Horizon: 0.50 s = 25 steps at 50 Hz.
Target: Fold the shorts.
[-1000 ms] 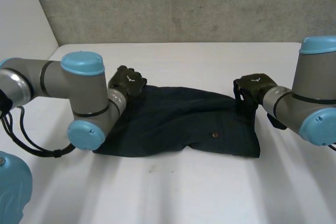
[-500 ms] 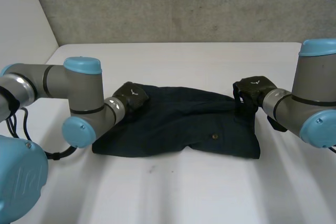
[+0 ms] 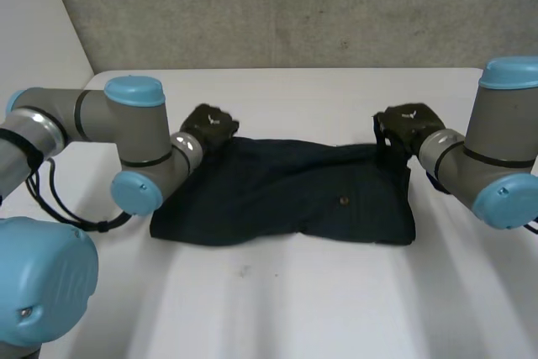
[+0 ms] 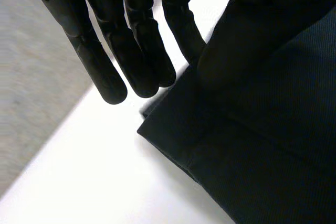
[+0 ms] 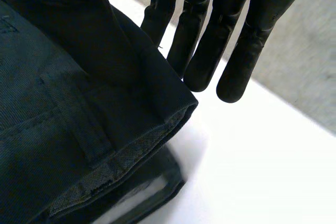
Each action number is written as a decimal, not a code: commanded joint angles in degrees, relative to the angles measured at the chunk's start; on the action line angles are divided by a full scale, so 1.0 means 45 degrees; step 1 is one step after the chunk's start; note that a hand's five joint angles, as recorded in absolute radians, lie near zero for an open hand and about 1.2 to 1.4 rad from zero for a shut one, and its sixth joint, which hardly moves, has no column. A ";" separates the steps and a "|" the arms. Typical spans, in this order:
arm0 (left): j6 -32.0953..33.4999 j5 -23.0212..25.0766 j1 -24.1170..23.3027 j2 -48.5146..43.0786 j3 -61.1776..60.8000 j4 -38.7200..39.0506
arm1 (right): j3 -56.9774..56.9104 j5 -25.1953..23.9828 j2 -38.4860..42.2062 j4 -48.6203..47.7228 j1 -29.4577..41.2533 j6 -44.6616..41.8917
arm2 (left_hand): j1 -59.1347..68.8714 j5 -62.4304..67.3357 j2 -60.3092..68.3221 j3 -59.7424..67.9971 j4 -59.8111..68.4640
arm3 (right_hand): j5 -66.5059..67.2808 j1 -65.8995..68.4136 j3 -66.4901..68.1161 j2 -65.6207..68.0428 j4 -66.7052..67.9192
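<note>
Dark navy shorts [image 3: 286,199] lie spread flat across the white table [image 3: 277,308], waistband toward the right arm. My left hand [image 3: 210,126] is at the far left corner of the shorts. In the left wrist view its straight fingers [image 4: 105,40] reach past the hem corner, and the cloth [image 4: 262,129] is drawn up between them and the thumb. My right hand [image 3: 408,126] is at the far right corner, at the waistband. There its fingers [image 5: 236,35] are straight too, with the waistband edge [image 5: 63,129] pulled up into the pinch.
A grey concrete wall [image 3: 294,6] runs behind the table's far edge. Bare white table lies in front of the shorts and to both sides. Both forearms reach in from the left and right of the cloth.
My left hand dipped onto the far left corner, closed on the cloth and drew back a little with it. The right hand kept its hold and barely shifted.
</note>
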 commanded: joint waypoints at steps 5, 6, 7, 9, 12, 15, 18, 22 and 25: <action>-0.1010 -0.0005 0.0086 -0.1443 0.2074 0.2486 | -0.0959 0.0298 0.1406 -0.2590 -0.0020 -0.0056 | 0.3399 0.2966 0.2565 0.2666 0.2514 | 0.3272 0.5540 0.2730 0.2793 0.2633; -0.1010 -0.0005 0.0086 -0.1580 0.2191 0.2526 | -0.1212 0.0395 0.1717 -0.2610 -0.0020 -0.0094 | 0.3399 0.2966 0.2565 0.2666 0.2514 | 0.3272 0.5540 0.2730 0.2793 0.2633; -0.1010 -0.0005 0.0067 -0.1736 0.2308 0.2545 | -0.1388 0.0512 0.1913 -0.2610 -0.0020 -0.0114 | 0.3399 0.2966 0.2565 0.2666 0.2514 | 0.3272 0.5540 0.2730 0.2793 0.2633; -0.1010 0.0015 0.0028 -0.2185 0.2680 0.2565 | -0.1662 0.0785 0.2207 -0.2610 -0.0040 -0.0173 | 0.3399 0.2966 0.2565 0.2666 0.2514 | 0.3272 0.5540 0.2730 0.2793 0.2633; -0.1010 -0.0005 0.0028 -0.2772 0.3187 0.2721 | -0.2170 0.1410 0.2813 -0.2552 -0.0040 -0.0621 | 0.3399 0.2966 0.2565 0.2666 0.2514 | 0.3272 0.5540 0.2730 0.2793 0.2633; -0.1010 0.0034 0.0047 -0.3143 0.3325 0.3090 | -0.2464 0.1704 0.3204 -0.2552 -0.0020 -0.1460 | 0.3399 0.2966 0.2565 0.2666 0.2514 | 0.3272 0.5540 0.2730 0.2793 0.2633; -0.1048 0.0054 0.0008 -0.3164 0.3170 0.3365 | -0.2523 0.1763 0.3399 -0.2532 -0.0001 -0.2046 | 0.3399 0.2966 0.2565 0.2666 0.2514 | -0.0904 0.1364 -0.1445 -0.1382 -0.1542; -0.1088 -0.0004 -0.0089 -0.3027 0.2721 0.3775 | -0.2562 0.1919 0.3245 -0.2493 -0.0001 -0.2068 | -0.4604 -0.5038 -0.5438 -0.5338 -0.5489 | -1.2284 -1.0016 -1.2825 -1.2762 -1.2922; -0.1069 -0.0141 -0.0343 -0.2463 0.2369 0.4282 | -0.2504 0.2134 0.2719 -0.2474 0.0019 -0.1854 | -1.0748 -1.1181 -1.1582 -1.1481 -1.1633 | -1.2284 -1.0016 -1.2825 -1.2762 -1.2922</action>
